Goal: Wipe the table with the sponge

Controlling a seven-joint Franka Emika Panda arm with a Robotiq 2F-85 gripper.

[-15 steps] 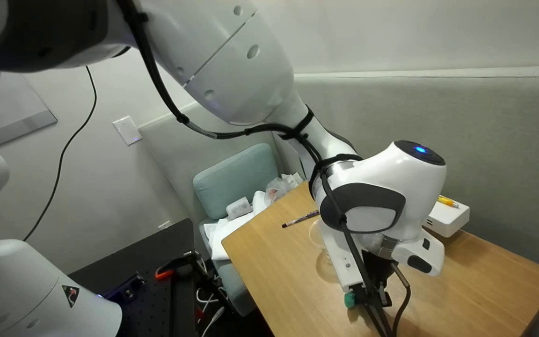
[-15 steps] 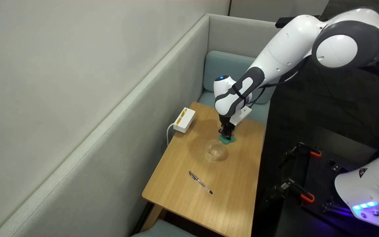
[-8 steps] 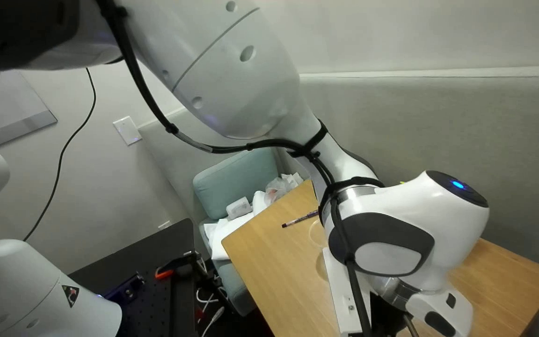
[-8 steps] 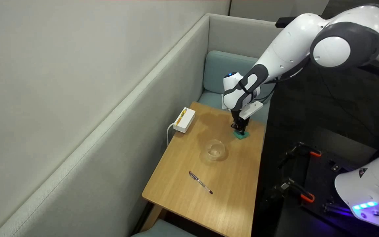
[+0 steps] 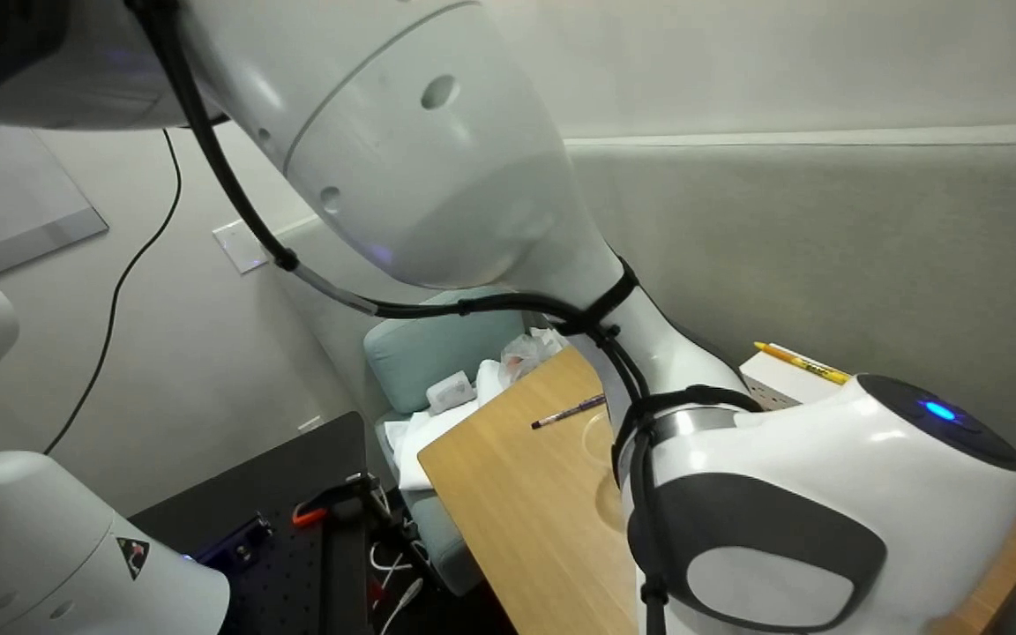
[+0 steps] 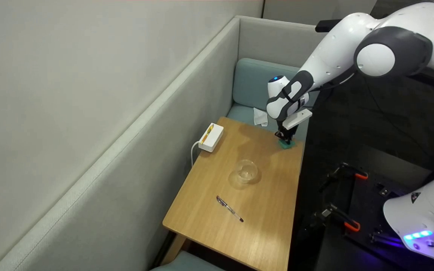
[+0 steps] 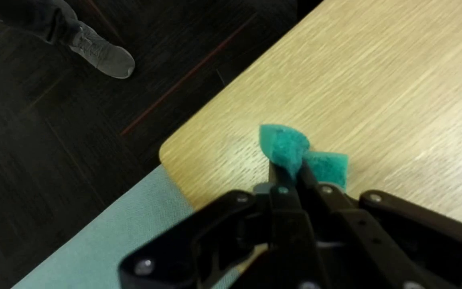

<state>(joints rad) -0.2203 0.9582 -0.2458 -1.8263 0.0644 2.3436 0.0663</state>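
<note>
The table (image 6: 209,203) is a light tan wooden top; it also shows in the wrist view (image 7: 383,80) and partly in an exterior view (image 5: 526,476). The teal-green sponge (image 7: 285,146) is pinched and folded between my fingertips, its ends sticking out on both sides. My gripper (image 7: 293,172) is shut on it and points down near a rounded table corner. In an exterior view the sponge (image 6: 286,144) appears to be against the tabletop below my gripper (image 6: 287,136), close to the right edge at the far end. The arm hides both from the view with the arm close up.
A clear bowl (image 6: 246,172) stands mid-table, and a pen (image 6: 229,209) lies nearer the front. A white box (image 6: 213,137) with a yellow pen on top is at the wall side. A pale green seat (image 7: 134,224) adjoins the table end. A person's shoe (image 7: 106,58) is on the floor.
In an exterior view my gripper and the sponge have moved away from the bowl, right and toward the table's far right corner. The sponge stays held. Bowl, pen and box have not moved.
</note>
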